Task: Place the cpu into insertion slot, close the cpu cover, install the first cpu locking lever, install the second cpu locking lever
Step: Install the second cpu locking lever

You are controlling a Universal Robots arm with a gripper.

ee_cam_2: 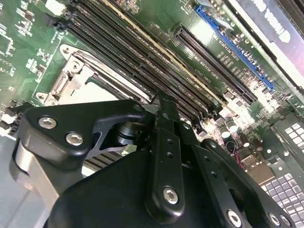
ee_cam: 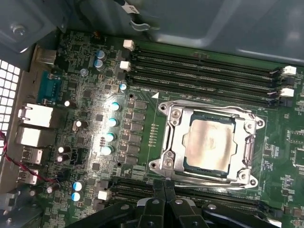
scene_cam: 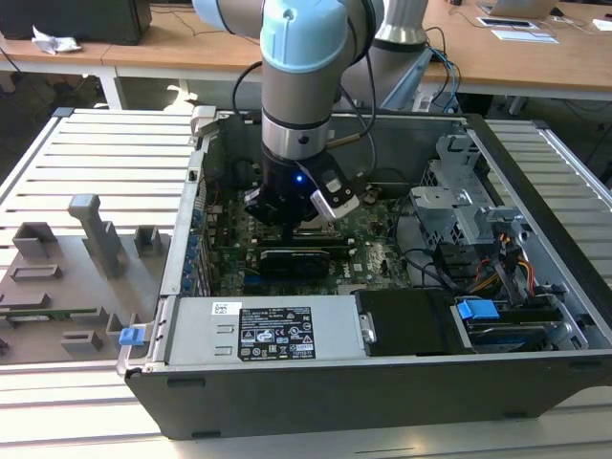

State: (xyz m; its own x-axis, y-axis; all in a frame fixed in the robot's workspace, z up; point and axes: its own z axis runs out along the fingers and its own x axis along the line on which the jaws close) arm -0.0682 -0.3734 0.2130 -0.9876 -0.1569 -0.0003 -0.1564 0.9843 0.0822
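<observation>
I see black gripper point(ee_cam: 164, 186), fingers pressed together, holding nothing, tips just over long black memory slots point(ee_cam: 204, 71) beside socket. Past it, flat silver-grey square cpu point(ee_cam: 209, 145) sits in dark square insertion slot point(ee_cam: 231, 124). Thin silvery metal cpu cover point(ee_cam: 173, 142) lies shut around it on green motherboard point(ee_cam: 90, 142).
</observation>
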